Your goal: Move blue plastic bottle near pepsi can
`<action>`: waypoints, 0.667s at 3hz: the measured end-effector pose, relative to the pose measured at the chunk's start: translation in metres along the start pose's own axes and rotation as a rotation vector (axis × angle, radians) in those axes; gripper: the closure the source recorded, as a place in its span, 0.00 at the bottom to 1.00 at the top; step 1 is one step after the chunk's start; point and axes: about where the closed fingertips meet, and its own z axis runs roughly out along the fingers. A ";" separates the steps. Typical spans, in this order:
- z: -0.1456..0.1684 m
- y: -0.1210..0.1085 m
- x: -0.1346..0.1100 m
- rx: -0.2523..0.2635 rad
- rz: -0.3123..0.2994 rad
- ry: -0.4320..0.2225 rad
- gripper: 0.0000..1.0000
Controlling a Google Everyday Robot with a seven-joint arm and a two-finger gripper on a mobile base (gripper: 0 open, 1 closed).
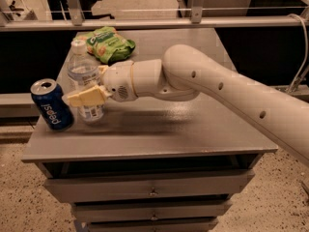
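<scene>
Gripper (pixel 81 92) at left end of table (pixel 193 129), opening around bottle (pixel 83 74) mid-body. Bottle upright, base on table, just beside can (pixel 52 105). Placement looks done. Finish releasing gently, back out rightward, don't tip bottle into can. Chip bag (pixel 108 43) behind, apart.
</scene>
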 end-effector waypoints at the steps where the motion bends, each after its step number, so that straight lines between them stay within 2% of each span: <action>1: 0.002 0.002 0.001 -0.005 0.010 -0.015 0.00; 2: 0.001 0.003 0.000 -0.002 0.011 -0.019 0.00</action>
